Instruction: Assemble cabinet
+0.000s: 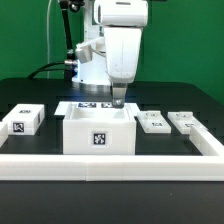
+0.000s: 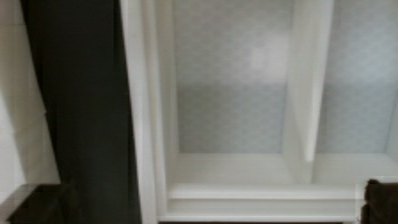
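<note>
A: What do we see first, starting with the biggest?

B: We see the black table (image 1: 30,95), and the white arm (image 1: 120,45) coming down over its middle. A long white border rail (image 1: 110,162) runs along the near edge and turns back on the exterior view's right.

A: And where do we find the cabinet (image 1: 98,135)?

B: We find it at the centre of the table, just behind the rail. It stands with its open side up and one square tag on its near face. In the wrist view we look down into the cabinet (image 2: 231,90) and see pale inner walls and an upright white rib, with a strip of black table next to it.

A: What do we see around it?

B: The marker board (image 1: 88,104) lies flat just behind it. A small white tagged block (image 1: 25,121) sits well apart on the exterior view's left. Two flat tagged panels (image 1: 152,122) (image 1: 184,121) lie side by side on the right.

A: And the gripper (image 1: 119,99)?

B: It hangs over the cabinet's rear edge. Its fingers are apart.
</note>
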Controlling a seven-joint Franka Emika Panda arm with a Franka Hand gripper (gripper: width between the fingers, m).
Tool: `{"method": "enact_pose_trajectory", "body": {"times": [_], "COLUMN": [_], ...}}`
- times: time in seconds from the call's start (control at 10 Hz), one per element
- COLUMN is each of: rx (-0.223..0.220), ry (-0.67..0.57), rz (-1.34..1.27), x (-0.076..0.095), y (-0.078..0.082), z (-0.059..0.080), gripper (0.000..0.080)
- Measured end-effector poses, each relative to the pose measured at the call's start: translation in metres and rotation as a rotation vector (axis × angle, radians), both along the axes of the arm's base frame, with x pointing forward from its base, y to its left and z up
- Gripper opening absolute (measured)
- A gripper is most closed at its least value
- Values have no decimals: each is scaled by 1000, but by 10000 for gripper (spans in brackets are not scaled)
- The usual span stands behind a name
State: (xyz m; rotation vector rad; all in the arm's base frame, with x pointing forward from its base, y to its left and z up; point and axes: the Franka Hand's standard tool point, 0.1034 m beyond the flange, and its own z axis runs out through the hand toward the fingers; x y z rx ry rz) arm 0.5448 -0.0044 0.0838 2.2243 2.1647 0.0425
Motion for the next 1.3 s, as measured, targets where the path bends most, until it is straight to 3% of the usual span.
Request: {"method": "enact_pose_trajectory", "body": {"times": [0.2,0.6,0.9,1.3], "rx": [0,3,4,11], "ry": [11,36,49,69], "rz": [1,-2,-3,-2], "x": [-14,-57,-74,-106], "y": [0,-1,0,2], "z": [-4,-19,-24,-40], "gripper": [798,798,798,798]}}
